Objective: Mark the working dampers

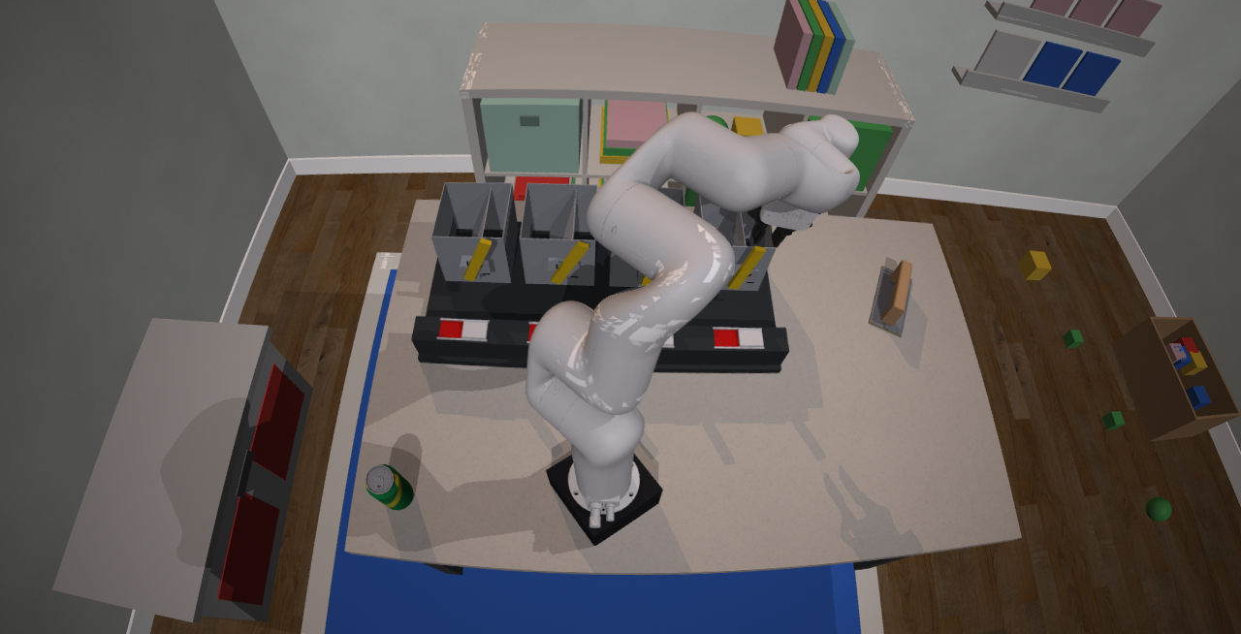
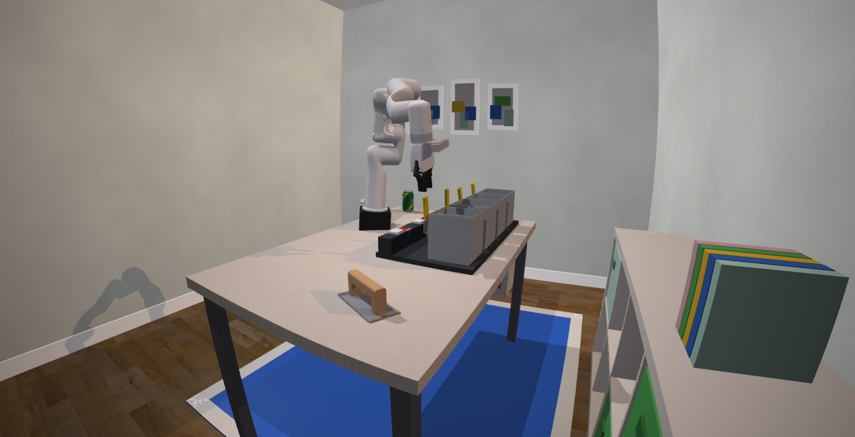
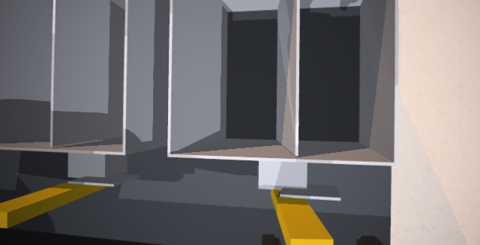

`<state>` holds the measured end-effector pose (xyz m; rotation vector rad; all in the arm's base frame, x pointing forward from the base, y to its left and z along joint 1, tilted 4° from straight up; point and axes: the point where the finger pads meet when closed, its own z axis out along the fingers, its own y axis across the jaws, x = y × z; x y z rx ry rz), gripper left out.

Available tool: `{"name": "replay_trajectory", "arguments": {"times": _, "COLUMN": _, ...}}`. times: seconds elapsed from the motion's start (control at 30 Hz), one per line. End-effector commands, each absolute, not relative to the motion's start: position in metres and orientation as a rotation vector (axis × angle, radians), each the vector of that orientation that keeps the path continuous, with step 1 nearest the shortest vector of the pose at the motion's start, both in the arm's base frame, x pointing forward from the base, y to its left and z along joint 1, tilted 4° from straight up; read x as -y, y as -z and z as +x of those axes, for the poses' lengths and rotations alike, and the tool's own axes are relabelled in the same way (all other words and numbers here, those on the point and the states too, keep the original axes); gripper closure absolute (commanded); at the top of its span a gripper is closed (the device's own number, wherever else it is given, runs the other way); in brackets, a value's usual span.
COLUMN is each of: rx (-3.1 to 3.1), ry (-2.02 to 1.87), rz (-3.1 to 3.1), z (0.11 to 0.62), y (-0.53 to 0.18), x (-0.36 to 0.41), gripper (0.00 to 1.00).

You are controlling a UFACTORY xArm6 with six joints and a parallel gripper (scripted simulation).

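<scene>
Four grey duct dampers stand in a row on a black base [image 1: 598, 304], each with a yellow lever in front. The arm hides the third one. The rightmost damper [image 1: 747, 237] fills the wrist view [image 3: 281, 84], with its blade [image 3: 289, 88] upright and edge-on. Its yellow lever [image 3: 300, 219] points toward me. My gripper [image 2: 422, 183] hangs just above that lever [image 2: 425, 207], partly open and empty. Its dark fingertips straddle the lever's end at the bottom edge. The leftmost slider [image 1: 462, 329] and rightmost slider [image 1: 739, 336] show red beside a white cover. The middle sliders are hidden.
A wooden-handled trowel [image 1: 893, 293] lies on the table at the right. A green can [image 1: 389, 487] stands at the front left corner. A shelf unit [image 1: 685, 110] stands behind the table. The neighbouring damper [image 3: 86, 69] and its lever [image 3: 41, 201] are close on the left.
</scene>
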<state>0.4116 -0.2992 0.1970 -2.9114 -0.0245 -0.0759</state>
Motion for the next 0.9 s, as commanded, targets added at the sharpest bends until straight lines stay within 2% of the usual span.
{"name": "replay_trajectory", "arguments": {"times": 0.0, "rx": 0.025, "ry": 0.082, "rz": -2.914, "z": 0.412, "y": -0.199, "x": 0.300, "gripper": 0.61}}
{"name": "replay_trajectory", "arguments": {"times": 0.87, "rx": 0.026, "ry": 0.074, "rz": -2.915, "z": 0.412, "y": -0.178, "x": 0.296, "gripper": 0.61}}
